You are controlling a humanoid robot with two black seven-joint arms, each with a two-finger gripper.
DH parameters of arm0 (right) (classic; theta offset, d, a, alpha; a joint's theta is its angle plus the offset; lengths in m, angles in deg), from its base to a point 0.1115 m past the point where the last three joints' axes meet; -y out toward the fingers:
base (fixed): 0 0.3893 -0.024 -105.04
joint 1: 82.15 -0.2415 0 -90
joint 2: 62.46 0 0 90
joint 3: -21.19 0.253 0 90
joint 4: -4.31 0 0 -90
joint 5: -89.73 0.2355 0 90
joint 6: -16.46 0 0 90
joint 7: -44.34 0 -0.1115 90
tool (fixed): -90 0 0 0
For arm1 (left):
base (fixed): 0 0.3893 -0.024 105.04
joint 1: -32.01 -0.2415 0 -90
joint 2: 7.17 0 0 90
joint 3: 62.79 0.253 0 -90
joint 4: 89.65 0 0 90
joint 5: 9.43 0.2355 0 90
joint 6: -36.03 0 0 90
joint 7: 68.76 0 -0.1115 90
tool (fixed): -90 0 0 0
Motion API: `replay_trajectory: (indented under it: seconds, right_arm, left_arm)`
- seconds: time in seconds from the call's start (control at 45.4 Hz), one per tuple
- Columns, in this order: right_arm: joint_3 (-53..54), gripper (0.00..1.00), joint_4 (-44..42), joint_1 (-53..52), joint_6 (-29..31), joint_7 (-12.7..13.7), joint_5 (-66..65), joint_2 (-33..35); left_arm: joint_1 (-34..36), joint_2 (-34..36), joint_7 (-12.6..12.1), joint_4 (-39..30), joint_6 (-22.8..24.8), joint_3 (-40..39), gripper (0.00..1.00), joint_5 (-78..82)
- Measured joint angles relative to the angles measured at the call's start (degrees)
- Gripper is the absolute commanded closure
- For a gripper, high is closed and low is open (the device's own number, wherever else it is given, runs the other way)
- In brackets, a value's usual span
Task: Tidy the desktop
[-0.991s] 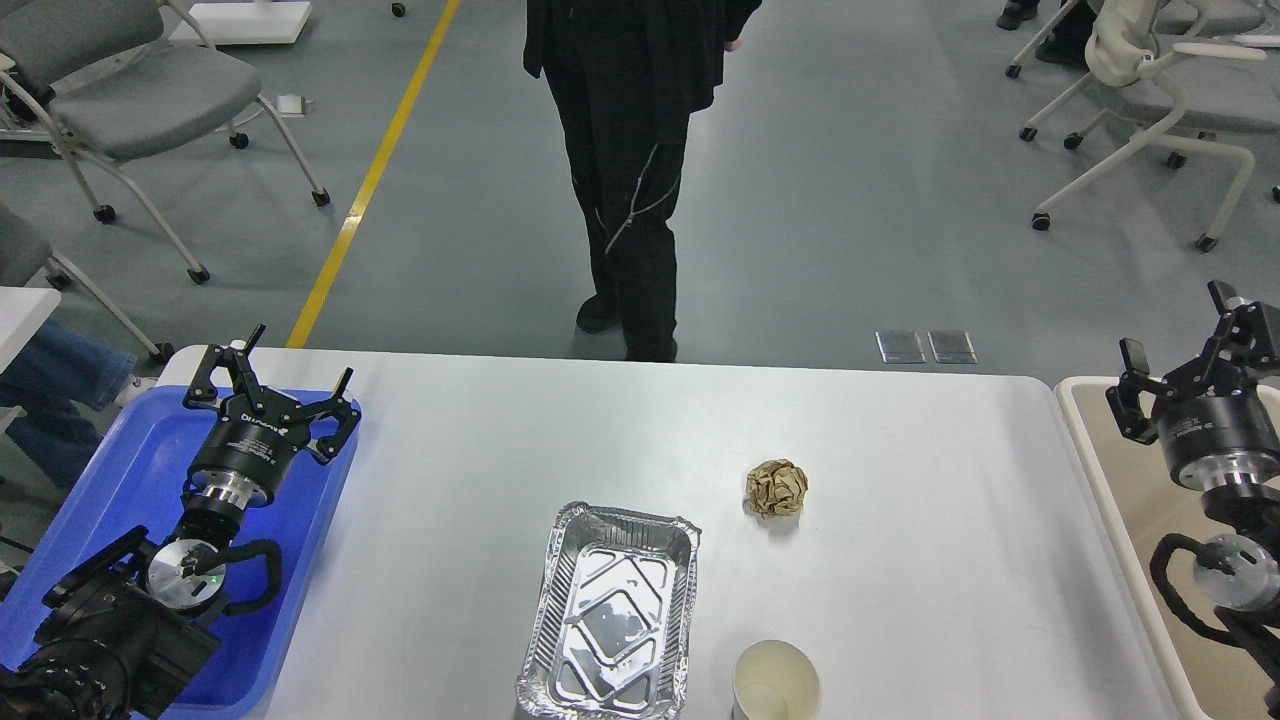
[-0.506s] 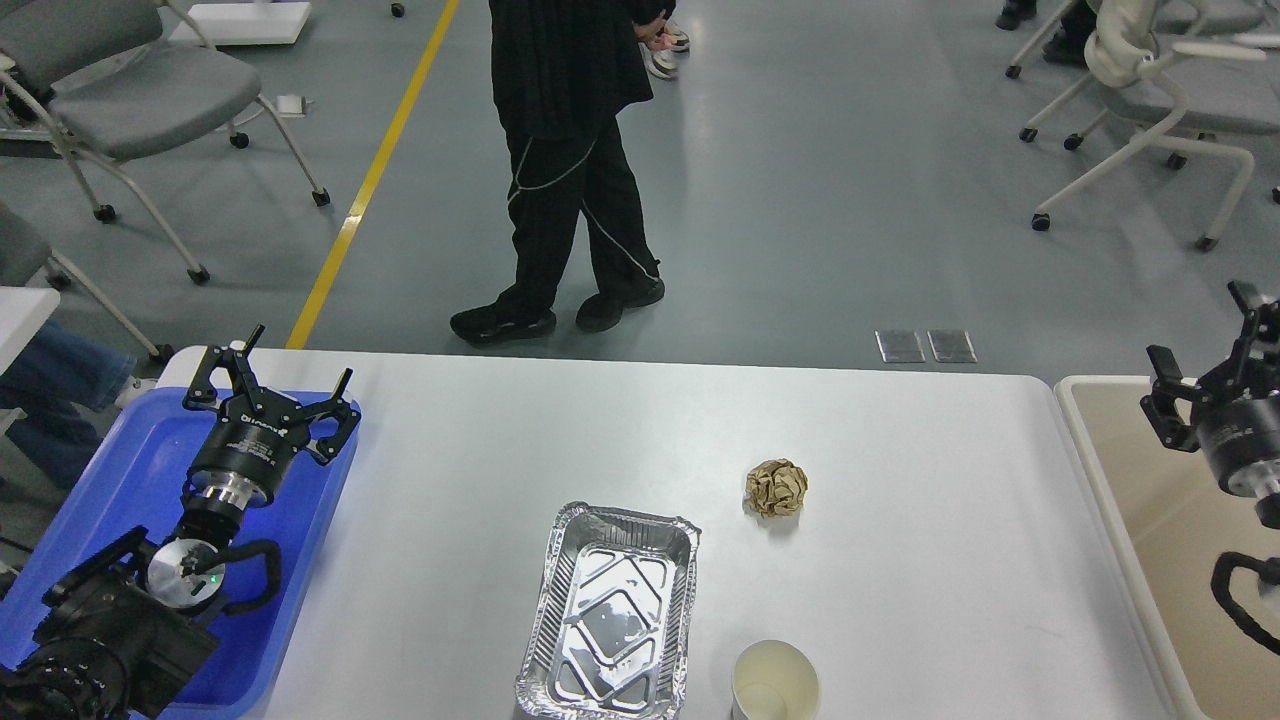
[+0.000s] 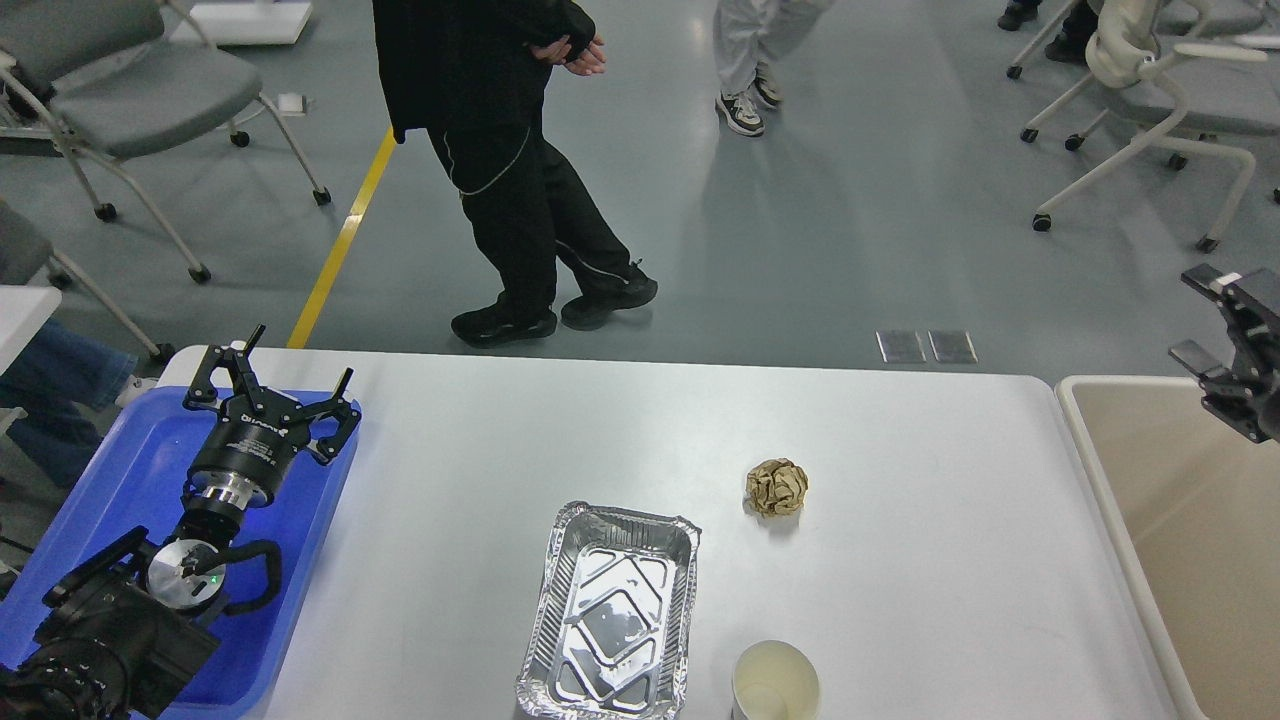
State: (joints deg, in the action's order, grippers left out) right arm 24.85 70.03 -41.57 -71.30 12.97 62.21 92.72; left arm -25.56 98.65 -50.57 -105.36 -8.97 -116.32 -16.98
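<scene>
The white desktop [image 3: 900, 450] holds a crumpled brown paper ball [image 3: 777, 487] right of the middle, an empty foil tray [image 3: 610, 612] at the front middle, and a paper cup [image 3: 776, 684] at the front edge. My left gripper [image 3: 270, 378] is open and empty above the far end of the blue tray [image 3: 120, 470] on the left. My right gripper [image 3: 1205, 318] is open and empty at the right edge of the view, above the beige tub [image 3: 1180, 520], well away from the paper ball.
A person in black [image 3: 510, 160] stands on the floor just beyond the table's far edge, with another person behind. Grey chairs [image 3: 130, 100] stand at the far left and white chairs [image 3: 1150, 90] at the far right.
My right arm has drawn back to the right and up, mostly out of view. The person in black has walked to the left. My left arm has not moved.
</scene>
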Motion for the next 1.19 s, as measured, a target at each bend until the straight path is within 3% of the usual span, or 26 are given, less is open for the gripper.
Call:
replay_trajectory:
  seconds: [0.154, 0.374, 0.749, 1.189]
  right_arm:
    - [-5.5, 0.0, 5.9, -6.5, 2.7, 4.8, -12.3, 3.3]
    - [-8.6, 0.0, 12.5, -11.3, 8.1, 7.9, -32.2, 5.0]
    - [-10.3, 0.0, 16.7, -15.7, 15.2, 9.1, -52.1, -2.1]
    - [-23.5, 0.0, 19.9, -27.9, 18.0, 9.1, -57.4, -17.0]
  left_arm:
    - [0.0, 0.0, 0.0, 0.0, 0.0, 0.0, 0.0, 0.0]
    - [0.0, 0.0, 0.0, 0.0, 0.0, 0.0, 0.0, 0.0]
    - [0.0, 0.0, 0.0, 0.0, 0.0, 0.0, 0.0, 0.0]
    - [0.0, 0.0, 0.0, 0.0, 0.0, 0.0, 0.0, 0.0]
